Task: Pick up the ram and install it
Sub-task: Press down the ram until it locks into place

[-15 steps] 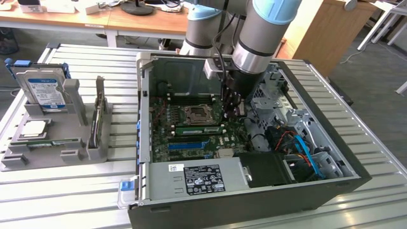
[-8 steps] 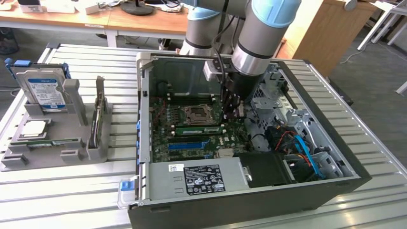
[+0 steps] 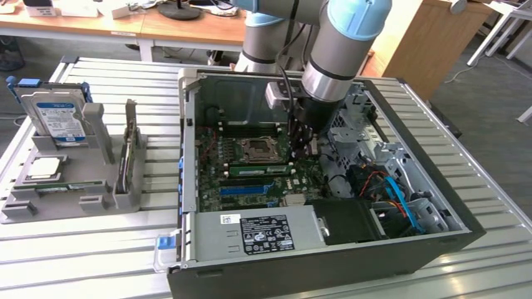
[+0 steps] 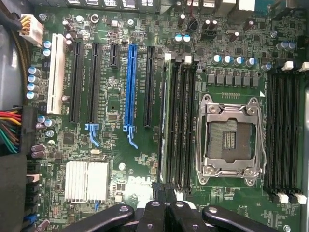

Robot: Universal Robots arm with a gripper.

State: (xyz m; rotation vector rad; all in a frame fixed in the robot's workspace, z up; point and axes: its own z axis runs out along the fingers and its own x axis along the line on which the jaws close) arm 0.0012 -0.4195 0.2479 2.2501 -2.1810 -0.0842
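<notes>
— Black gripper [image 4: 166,203] fingers pressed together over the green motherboard [image 4: 120,145], gripping nothing visible.
— And the long green ram stick [image 4: 164,116]?
— Seated in a black slot beside the silver CPU socket [image 4: 231,140].

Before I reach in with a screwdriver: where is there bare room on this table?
Free: slatted table in front of the grey holder, and the strip between holder and computer case. Crowded: inside the case, where the shut gripper hangs over the green board.
</notes>
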